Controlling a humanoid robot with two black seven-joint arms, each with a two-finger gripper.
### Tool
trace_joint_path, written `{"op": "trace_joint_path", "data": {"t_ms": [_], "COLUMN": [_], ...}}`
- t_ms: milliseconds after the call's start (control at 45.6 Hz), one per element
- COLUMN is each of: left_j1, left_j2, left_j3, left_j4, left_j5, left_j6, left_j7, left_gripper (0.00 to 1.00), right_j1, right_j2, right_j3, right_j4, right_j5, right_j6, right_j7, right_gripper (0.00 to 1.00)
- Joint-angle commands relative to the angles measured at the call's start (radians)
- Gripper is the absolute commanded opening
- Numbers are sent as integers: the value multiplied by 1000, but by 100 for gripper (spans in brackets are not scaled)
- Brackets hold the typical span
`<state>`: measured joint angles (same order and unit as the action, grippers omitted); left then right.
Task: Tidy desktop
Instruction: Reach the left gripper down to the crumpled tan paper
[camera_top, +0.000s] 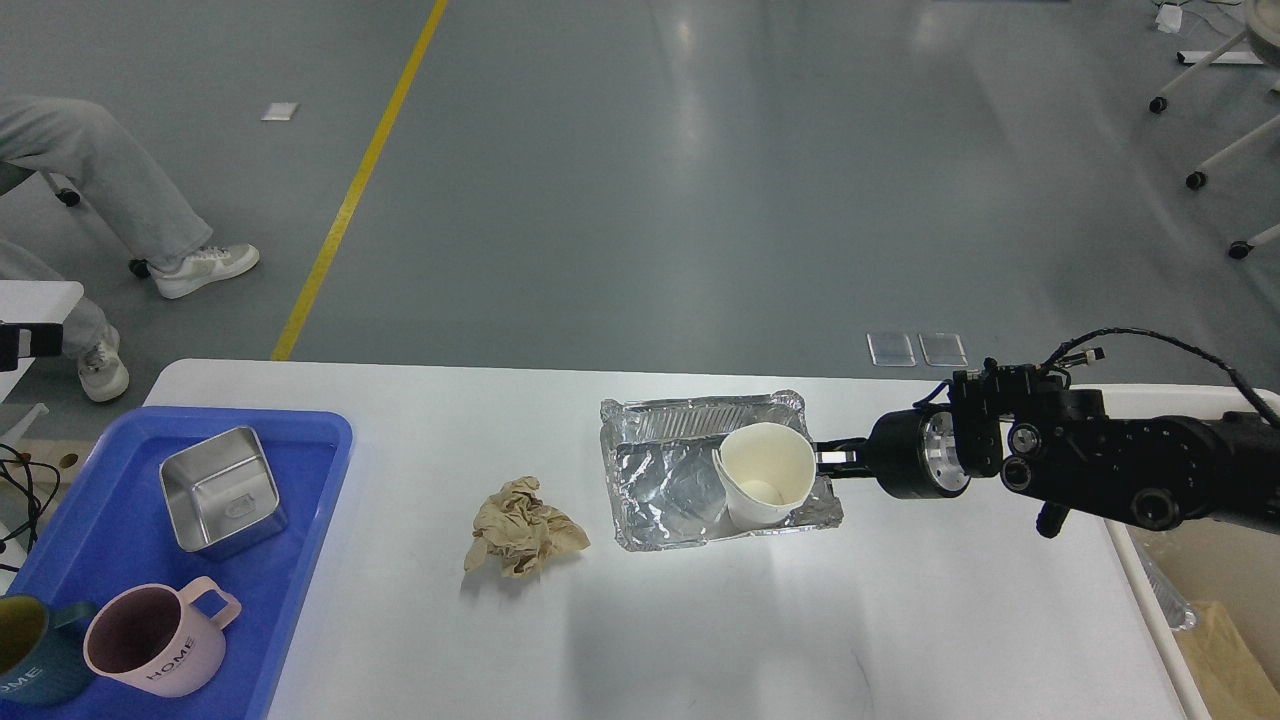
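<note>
The white desktop (700, 620) fills the lower view. On it lie a crumpled brown paper ball (522, 515) and a foil tray (660, 480) with a white paper cup (765, 475) tilted inside it. My right gripper (828, 459) comes in from the right, and its fingertips touch the cup's right wall at the tray's right rim. The fingers overlap as one narrow dark shape, so their opening does not show. Of my left gripper (25, 343) only a dark tip shows at the left edge.
A blue plastic tray (300, 500) at the front left holds a square metal tin (218, 490), a pink mug (150, 640) and a dark blue mug (30, 665). A cream bin (1160, 620) stands off the right end. A seated person's legs (120, 190) are at the back left.
</note>
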<state>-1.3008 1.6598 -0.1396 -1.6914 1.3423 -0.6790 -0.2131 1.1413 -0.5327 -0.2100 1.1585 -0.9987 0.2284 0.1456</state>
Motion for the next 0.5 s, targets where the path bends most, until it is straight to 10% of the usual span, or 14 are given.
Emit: {"op": "trace_joint_path", "data": {"t_ms": [0,483], "left_j1": [6,152], "left_j2": [-37,-564], "left_j3": [6,189], "left_j4": [9,177], "left_j5": [0,1], "left_j6": [10,262], "left_j7": [18,110], "left_gripper": [60,71], "right_j1": [0,0], "right_j2": [-1,-10], "right_j3": [0,0], "right_j4": [0,1], "right_j5": [0,0], "right_j6": [0,0], "right_j7": [-1,-1], "right_gripper": [0,0]}}
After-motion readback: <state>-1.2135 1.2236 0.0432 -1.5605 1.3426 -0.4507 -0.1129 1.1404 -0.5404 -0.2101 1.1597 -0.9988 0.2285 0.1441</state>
